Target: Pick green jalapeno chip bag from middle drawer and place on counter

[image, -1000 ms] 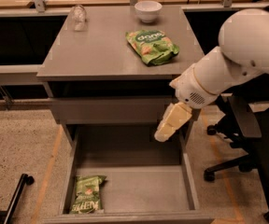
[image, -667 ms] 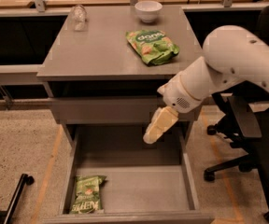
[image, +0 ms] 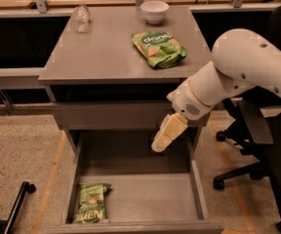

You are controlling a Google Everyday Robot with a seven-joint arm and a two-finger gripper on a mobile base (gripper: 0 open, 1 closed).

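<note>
Below counter front edge, right half: gripper (image: 161, 141), pale, pointing down and to the left. It hangs above the back right part of the middle drawer (image: 145, 201).
Jaws: cannot tell from this angle whether they are apart or together; the whole thing reads as one pale wedge. Nothing visible in it, and it touches nothing that I can make out.
Arm (image: 238, 77): white, comes in from past the counter's right edge. The wrist sits just in front of the front right corner.
Green jalapeno chip bag (image: 91, 209): lies flat on the drawer bottom in the front left corner, against the left wall, white lettering toward the front. Well apart from the gripper.
Middle drawer: stands out in front of the cabinet, flat grey bottom showing.
Upper drawer front (image: 111, 113): plain grey panel, flush, just under the counter's front edge.
Counter (image: 106, 52): matte grey top.
Brighter green bag (image: 158, 48): on the counter near the right edge, about mid-depth, lying skewed.
White bowl (image: 154, 11): at the back edge, right of centre.
Clear object (image: 82, 18): near the back left corner; cannot tell what it is.
Black office chair (image: 267, 145): on the floor beyond the right edge, partly behind the arm.
</note>
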